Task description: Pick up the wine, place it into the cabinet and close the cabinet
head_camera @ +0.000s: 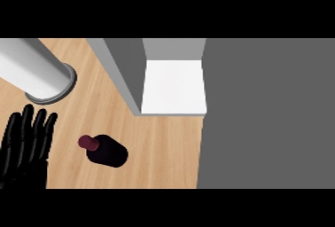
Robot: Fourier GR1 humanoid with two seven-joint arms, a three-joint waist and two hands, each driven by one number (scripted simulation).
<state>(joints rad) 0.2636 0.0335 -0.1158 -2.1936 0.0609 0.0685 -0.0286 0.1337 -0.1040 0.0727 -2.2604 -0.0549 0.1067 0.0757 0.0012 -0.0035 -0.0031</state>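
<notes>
A dark wine bottle (pixel 107 152) with a maroon cap stands upright on the wooden counter (pixel 157 142), in front of the cabinet. The cabinet (pixel 174 84) is open, showing a white inner shelf, with its grey door (pixel 121 73) swung out toward the right. My left hand (pixel 26 142) rests open at the view's left edge, fingers straight and pointing up, a short way left of the bottle and not touching it. My right hand does not show anywhere.
A large grey cylinder (pixel 36 71) stands at the back left of the counter. A broad grey surface (pixel 268 115) fills the right side, past the counter's right edge.
</notes>
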